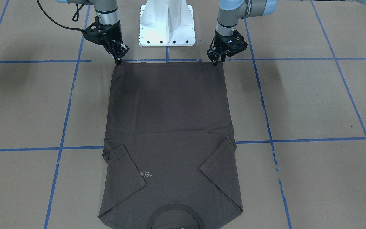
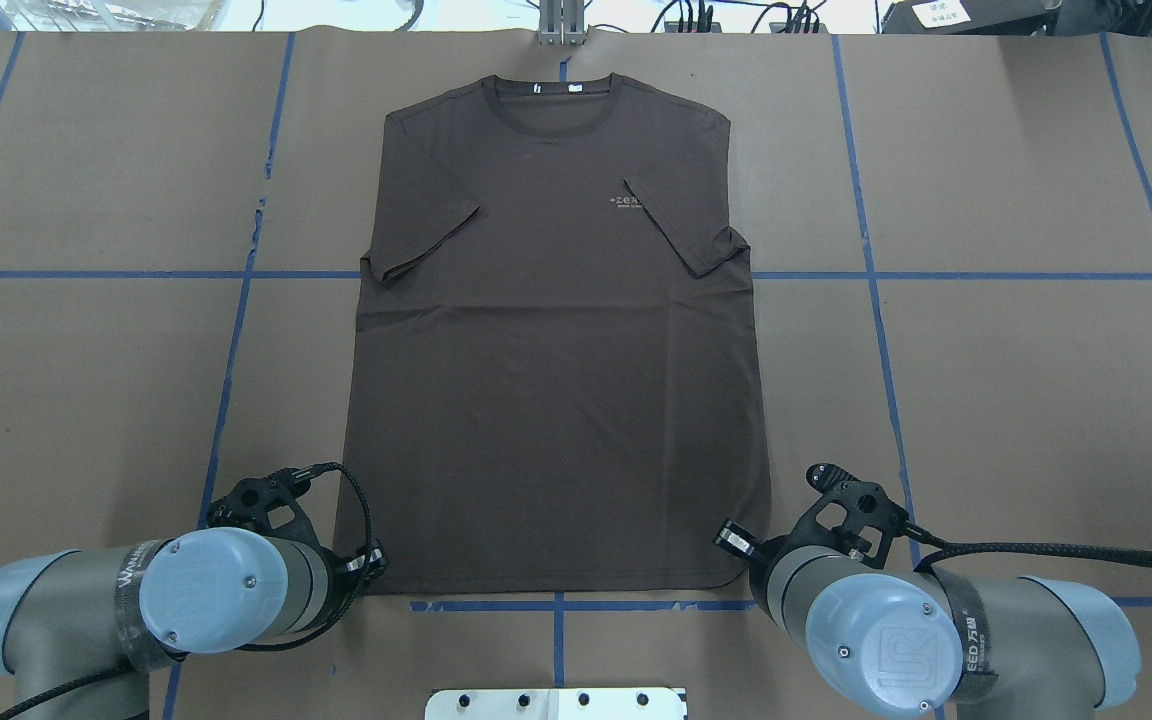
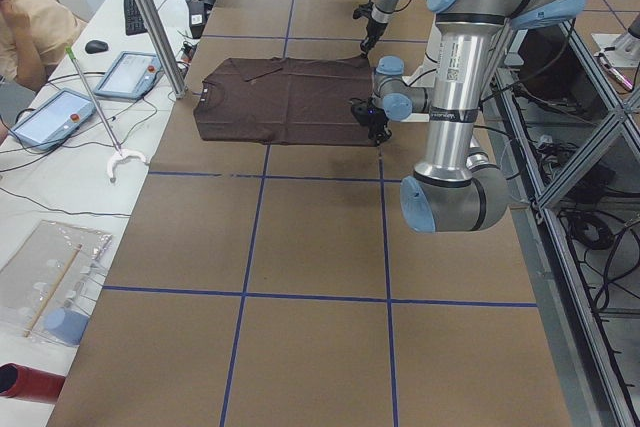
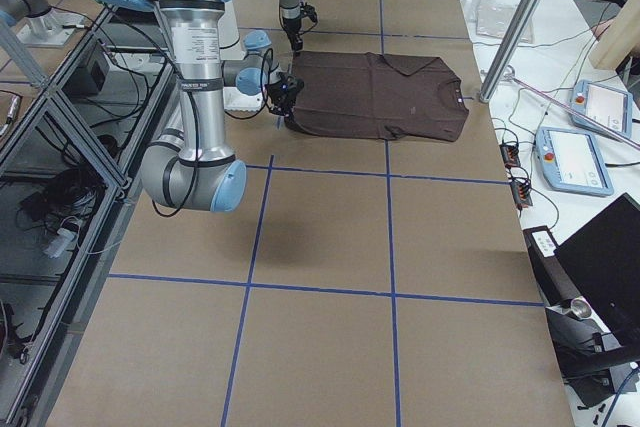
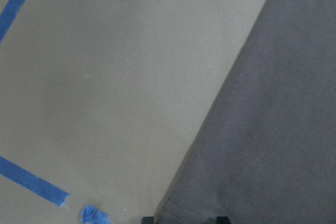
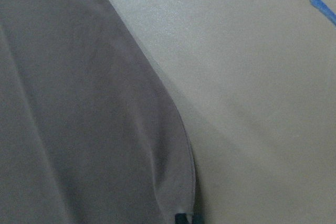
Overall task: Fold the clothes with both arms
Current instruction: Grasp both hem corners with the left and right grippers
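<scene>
The dark brown T-shirt (image 1: 170,127) lies flat on the brown table, sleeves folded in, collar (image 2: 556,105) on the far side from the robot. Both grippers are down at the near hem corners. In the front-facing view my left gripper (image 1: 215,61) is at the right corner. Its wrist view shows the fingertips (image 5: 148,219) apart, with the hem (image 5: 189,211) between them, so it is open. My right gripper (image 1: 118,60) is at the other corner. In its wrist view the tips (image 6: 181,219) sit close together, shut on the shirt's edge (image 6: 178,145), which looks slightly raised.
The white base pedestal (image 1: 167,25) stands just behind the hem between the arms. Blue tape lines (image 1: 65,121) grid the table. A metal pole (image 3: 150,17), tablets (image 3: 130,72) and a seated person (image 3: 30,27) are past the collar end.
</scene>
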Robot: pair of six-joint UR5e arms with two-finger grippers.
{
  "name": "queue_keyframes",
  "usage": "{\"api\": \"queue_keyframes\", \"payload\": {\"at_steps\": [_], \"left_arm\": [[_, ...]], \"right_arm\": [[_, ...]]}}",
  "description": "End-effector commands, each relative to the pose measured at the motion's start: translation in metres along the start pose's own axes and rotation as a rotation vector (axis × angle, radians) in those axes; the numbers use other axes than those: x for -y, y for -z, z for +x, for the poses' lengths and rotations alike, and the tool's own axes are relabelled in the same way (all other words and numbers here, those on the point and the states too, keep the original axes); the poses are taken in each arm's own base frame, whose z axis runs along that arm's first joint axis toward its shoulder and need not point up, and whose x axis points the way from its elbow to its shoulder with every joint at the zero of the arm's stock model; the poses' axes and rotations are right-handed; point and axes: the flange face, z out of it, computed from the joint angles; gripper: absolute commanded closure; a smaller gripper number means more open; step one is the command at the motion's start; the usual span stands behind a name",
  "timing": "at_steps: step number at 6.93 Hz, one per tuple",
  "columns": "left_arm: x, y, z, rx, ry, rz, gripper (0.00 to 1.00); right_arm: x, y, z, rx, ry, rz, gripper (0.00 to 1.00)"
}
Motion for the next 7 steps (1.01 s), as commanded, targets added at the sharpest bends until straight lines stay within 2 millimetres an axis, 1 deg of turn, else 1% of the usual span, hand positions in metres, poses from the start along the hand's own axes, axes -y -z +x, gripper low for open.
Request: {"api": "queue_keyframes", "payload": {"at_steps": [1, 3, 4, 5, 6, 7], "left_arm": [[0.003, -0.002, -0.007, 0.012, 0.001, 0.004, 0.51], [0.003, -0.003, -0.009, 0.015, 0.002, 0.005, 0.54], [0.001, -0.003, -0.008, 0.013, 0.002, 0.001, 0.67], [0.001, -0.003, -0.007, 0.013, 0.004, 0.001, 0.87], [0.0, 0.001, -0.004, 0.003, 0.003, -0.003, 1.0], [-0.001, 0.011, -0.001, -0.015, 0.002, -0.012, 1.0]], "right_arm": [[0.0, 0.001, -0.001, 0.003, -0.001, -0.001, 1.0], [0.0, 0.001, -0.001, 0.003, -0.001, 0.0, 1.0], [0.0, 0.001, -0.001, 0.003, -0.001, 0.0, 1.0], [0.0, 0.0, 0.0, 0.001, -0.001, 0.001, 1.0], [0.001, 0.001, -0.001, 0.002, -0.002, 0.002, 1.0], [0.001, 0.0, -0.001, 0.001, -0.002, 0.003, 1.0]]}}
